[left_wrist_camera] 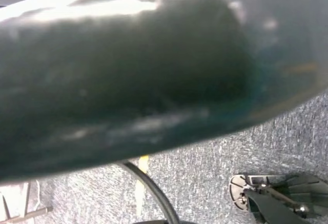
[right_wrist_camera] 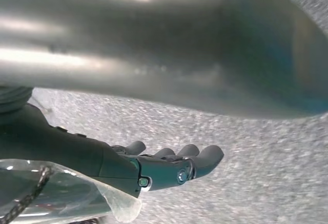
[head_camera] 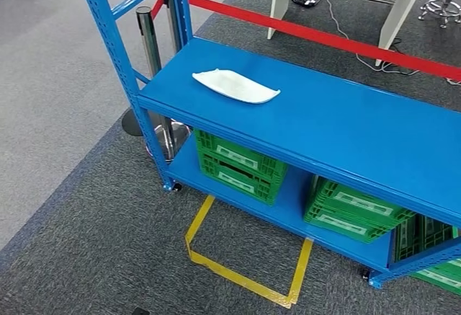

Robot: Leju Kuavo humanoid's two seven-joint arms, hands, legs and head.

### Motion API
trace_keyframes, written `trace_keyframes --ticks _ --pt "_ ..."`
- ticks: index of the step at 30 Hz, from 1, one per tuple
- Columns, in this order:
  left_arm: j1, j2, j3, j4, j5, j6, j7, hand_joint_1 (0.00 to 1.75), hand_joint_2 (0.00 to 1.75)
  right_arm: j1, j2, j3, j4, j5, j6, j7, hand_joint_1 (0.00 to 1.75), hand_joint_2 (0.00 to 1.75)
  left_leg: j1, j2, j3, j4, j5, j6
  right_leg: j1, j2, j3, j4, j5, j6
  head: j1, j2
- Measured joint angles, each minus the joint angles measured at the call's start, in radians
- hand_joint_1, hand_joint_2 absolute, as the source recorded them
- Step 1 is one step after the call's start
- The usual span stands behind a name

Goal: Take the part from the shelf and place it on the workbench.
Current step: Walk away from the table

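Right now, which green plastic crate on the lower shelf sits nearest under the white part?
The upright green plastic crate at the shelf's left end, just below the white curved part; the others lie further right.

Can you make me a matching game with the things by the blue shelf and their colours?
Things:
1. part lying on the top shelf
2. crates on the bottom shelf
3. barrier tape behind the shelf
4. floor tape marking a square on the carpet

Colours:
A. yellow
B. red
C. white
D. green

Pairs: 1-C, 2-D, 3-B, 4-A
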Motion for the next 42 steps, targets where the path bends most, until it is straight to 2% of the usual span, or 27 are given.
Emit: trace_keyframes --ticks 1,2,4,6,8,10,12,14,15,16,17,19,21,22,24,26,27,29,30,31,32,33,35,36,37,40,42 --pt "0.0 0.0 0.0 0.0 0.0 0.0 0.0 0.0 0.0 0.001 0.0 0.0 0.0 0.0 0.0 0.0 0.0 0.0 0.0 0.007 0.0 0.001 -0.001 -0.001 -0.001 -0.002 0.001 0.001 0.01 0.003 0.0 0.0" --pt "0.0 -0.001 0.0 0.0 0.0 0.0 0.0 0.0 0.0 0.002 -0.001 0.0 0.0 0.0 0.0 0.0 0.0 0.0 0.001 0.012 0.0 0.002 -0.002 -0.003 -0.002 -0.006 0.025 -0.041 0.039 0.004 0.0 0.0" --pt "-0.001 -0.001 0.0 0.0 -0.001 0.0 0.0 0.0 0.0 0.002 -0.003 0.0 0.0 -0.001 0.0 0.0 0.0 0.0 0.0 0.022 0.001 0.01 -0.007 -0.011 -0.002 -0.03 0.102 -0.185 0.097 0.005 0.001 0.0" --pt "-0.002 -0.002 0.0 0.0 -0.003 0.0 0.0 0.0 0.0 -0.002 -0.003 0.0 0.0 0.0 0.0 0.001 0.0 0.0 -0.005 0.03 0.0 0.018 -0.013 -0.022 0.0 -0.045 0.147 -0.269 0.115 -0.007 -0.001 0.0" --pt "-0.004 -0.002 0.001 0.0 -0.004 0.0 0.0 0.0 0.0 -0.002 -0.003 0.0 0.0 0.0 0.0 0.001 0.0 0.0 -0.006 0.037 0.001 0.021 -0.014 -0.032 0.002 -0.037 0.146 -0.273 0.113 -0.023 -0.004 0.0" --pt "-0.005 -0.001 0.001 0.0 -0.005 0.0 0.0 0.0 0.0 -0.001 -0.003 0.0 0.0 0.0 0.0 0.002 0.0 0.0 -0.003 0.029 -0.001 0.033 -0.027 -0.043 0.0 -0.028 0.148 -0.274 0.116 -0.035 -0.005 0.0" --pt "-0.004 -0.001 0.001 0.0 -0.006 0.0 -0.001 0.0 0.0 -0.001 -0.003 0.0 0.0 -0.001 0.0 0.002 0.0 0.0 0.0 0.007 -0.031 0.109 -0.08 -0.053 -0.003 -0.019 0.151 -0.276 0.121 -0.045 -0.008 0.0" --pt "-0.003 -0.001 0.001 0.0 -0.006 0.0 -0.001 0.0 0.0 -0.003 -0.004 0.0 0.0 -0.001 0.0 0.001 0.0 0.0 0.001 -0.005 -0.093 0.251 -0.147 -0.055 0.0 -0.006 0.148 -0.275 0.123 -0.05 -0.009 0.0" --pt "-0.002 -0.001 0.001 0.0 -0.006 0.0 -0.001 0.0 0.0 -0.003 -0.004 0.0 0.0 -0.001 0.0 0.001 0.0 0.0 0.001 -0.006 -0.117 0.304 -0.163 -0.055 0.001 0.002 0.148 -0.275 0.124 -0.051 -0.009 0.0" --pt "-0.001 -0.001 0.001 0.0 -0.006 0.0 -0.001 0.0 0.0 -0.002 -0.004 0.0 0.0 -0.001 0.0 0.001 0.0 0.0 0.001 -0.007 -0.127 0.324 -0.158 -0.052 0.003 0.01 0.148 -0.275 0.124 -0.051 -0.009 0.0" --pt "-0.001 -0.002 0.001 0.0 -0.007 0.0 -0.001 0.0 0.0 -0.002 -0.004 0.0 0.0 -0.001 0.0 0.001 0.0 0.0 0.001 -0.009 -0.118 0.299 -0.132 -0.048 0.004 0.019 0.149 -0.275 0.124 -0.052 -0.009 0.0" --pt "-0.001 -0.001 0.001 0.0 -0.007 0.0 -0.001 0.0 0.0 -0.002 -0.003 0.0 0.0 -0.001 0.0 0.001 0.0 0.0 -0.001 -0.027 -0.061 0.167 -0.055 -0.033 0.006 0.036 0.152 -0.275 0.124 -0.051 -0.009 0.0" --pt "-0.001 0.0 0.001 0.0 -0.007 0.0 -0.001 0.0 0.0 -0.003 -0.002 0.0 0.001 -0.001 0.0 0.001 0.0 0.0 -0.003 -0.051 -0.015 0.057 -0.015 -0.019 0.008 0.051 0.148 -0.273 0.125 -0.047 -0.009 0.0" --pt "-0.002 0.001 0.001 0.0 -0.007 0.001 -0.001 0.0 0.0 -0.004 -0.001 0.0 0.001 -0.001 0.0 0.0 0.0 0.0 -0.005 -0.058 -0.007 0.036 -0.014 -0.016 0.007 0.056 0.144 -0.272 0.126 -0.042 -0.008 0.0" --pt "-0.004 0.0 0.001 0.0 -0.007 0.001 -0.001 0.0 0.0 -0.001 -0.001 0.0 0.001 -0.001 0.0 0.0 0.0 0.0 -0.003 -0.05 -0.005 0.023 -0.013 -0.014 0.005 0.065 0.136 -0.273 0.129 -0.029 -0.008 0.0" --pt "-0.004 0.0 0.002 0.0 -0.007 0.002 -0.001 0.0 0.0 0.001 -0.002 0.0 0.001 -0.001 0.0 0.0 0.0 0.0 0.002 -0.037 0.0 0.007 -0.004 -0.008 0.007 0.049 0.119 -0.248 0.109 -0.019 -0.005 0.0" --pt "-0.004 -0.001 0.002 0.0 -0.007 0.002 -0.001 0.0 0.0 0.001 -0.002 0.0 0.001 -0.001 0.0 0.0 0.0 0.0 0.004 -0.029 0.001 0.0 0.0 -0.005 0.007 0.034 0.098 -0.207 0.084 -0.015 -0.003 0.0" --pt "-0.003 -0.002 0.002 0.0 -0.007 0.002 -0.001 0.0 0.0 -0.001 -0.003 0.0 0.001 -0.001 0.0 0.0 0.0 0.0 0.002 -0.012 -0.001 -0.001 0.001 -0.001 0.003 0.008 0.037 -0.079 0.02 -0.008 0.0 0.0" --pt "-0.002 -0.002 0.002 0.0 -0.007 0.002 -0.001 0.0 0.0 -0.001 -0.003 0.0 0.002 -0.001 0.0 0.0 0.0 0.0 0.002 -0.003 -0.002 0.0 0.001 -0.001 0.0 0.003 0.01 -0.023 -0.001 -0.003 0.0 0.0" --pt "-0.001 -0.002 0.002 0.0 -0.007 0.002 -0.001 0.0 0.0 0.0 -0.003 0.0 0.002 -0.001 0.0 0.001 0.0 0.0 0.002 0.005 -0.003 0.001 0.0 -0.002 -0.003 0.001 -0.002 0.006 -0.005 0.002 0.0 0.0" --pt "0.0 -0.002 0.002 0.0 -0.007 0.002 -0.001 0.0 0.0 0.001 -0.003 0.0 0.001 -0.001 0.0 0.001 0.0 0.0 0.003 0.012 -0.003 0.003 -0.001 -0.003 -0.006 -0.002 0.005 -0.002 0.008 0.006 0.0 0.0" --pt "0.0 -0.003 0.002 0.0 -0.007 0.002 -0.001 0.0 0.0 0.002 -0.004 0.0 0.001 -0.001 0.0 0.001 0.0 0.0 0.004 0.018 -0.003 0.006 -0.003 -0.006 -0.009 -0.007 0.031 -0.047 0.038 0.01 0.0 0.0" --pt "0.0 -0.003 0.002 0.0 -0.007 0.002 -0.001 0.0 0.0 0.001 -0.006 0.0 0.001 -0.002 0.0 0.001 0.0 0.0 0.003 0.028 -0.004 0.018 -0.01 -0.017 -0.011 -0.033 0.107 -0.186 0.091 0.011 0.002 0.0" --pt "-0.001 -0.003 0.002 0.0 -0.007 0.002 -0.001 0.0 0.0 -0.001 -0.007 0.0 0.001 -0.001 0.0 0.001 0.0 0.0 0.001 0.032 -0.005 0.024 -0.015 -0.024 -0.011 -0.043 0.136 -0.236 0.103 0.006 0.001 0.0" --pt "-0.001 -0.003 0.002 0.0 -0.007 0.002 -0.001 0.0 0.0 -0.003 -0.006 0.0 0.002 -0.001 0.0 0.001 0.0 0.0 -0.002 0.036 -0.006 0.029 -0.018 -0.031 -0.009 -0.048 0.148 -0.261 0.103 -0.001 -0.001 0.0" --pt "-0.004 -0.003 0.002 0.0 -0.007 0.002 -0.001 0.0 0.0 -0.001 -0.006 0.0 0.002 -0.001 0.0 0.0 0.0 0.0 0.001 0.044 -0.003 0.035 -0.026 -0.046 -0.006 -0.034 0.146 -0.264 0.1 -0.027 -0.006 0.0" --pt "-0.004 -0.003 0.002 0.0 -0.007 0.002 -0.001 0.0 0.0 0.001 -0.007 0.0 0.002 -0.001 0.0 0.001 0.0 0.0 0.005 0.022 -0.021 0.088 -0.068 -0.056 -0.009 -0.025 0.151 -0.266 0.105 -0.039 -0.008 0.0"
